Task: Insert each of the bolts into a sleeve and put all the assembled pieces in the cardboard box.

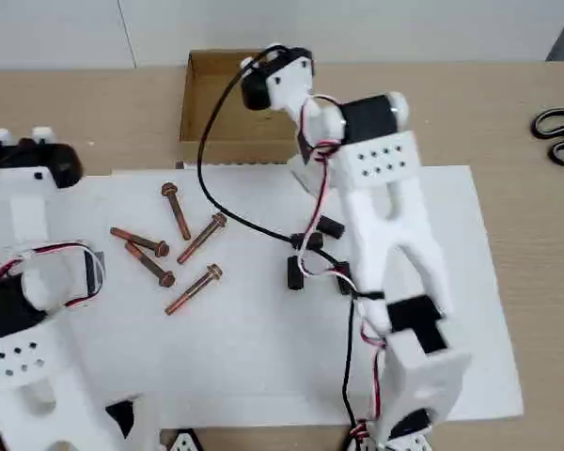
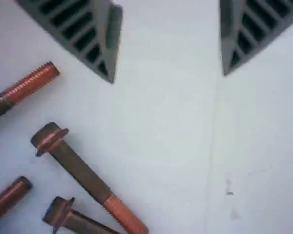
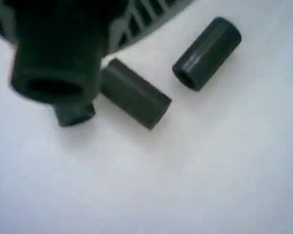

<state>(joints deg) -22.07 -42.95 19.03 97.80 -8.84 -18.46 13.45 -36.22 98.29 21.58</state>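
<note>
Currently we are gripping sleeve point(image 3: 51, 85) in right gripper point(image 3: 63, 44); left gripper point(image 2: 168, 73) gaping beside bolts point(image 1: 192, 290), frame's left-centre. We are judging bolts rigid, roll-prone: taking mid-shank.

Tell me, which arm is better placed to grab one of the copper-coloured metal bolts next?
Left. The left gripper hangs open right beside the copper-coloured metal bolts, while the right gripper apparently holds a black tubular sleeve.

We see a light wooden table point(image 1: 508, 113) under a white sheet point(image 1: 263, 357), scissors point(image 1: 559, 132) near its edge, and a pale wall point(image 1: 357, 28) behind.
</note>
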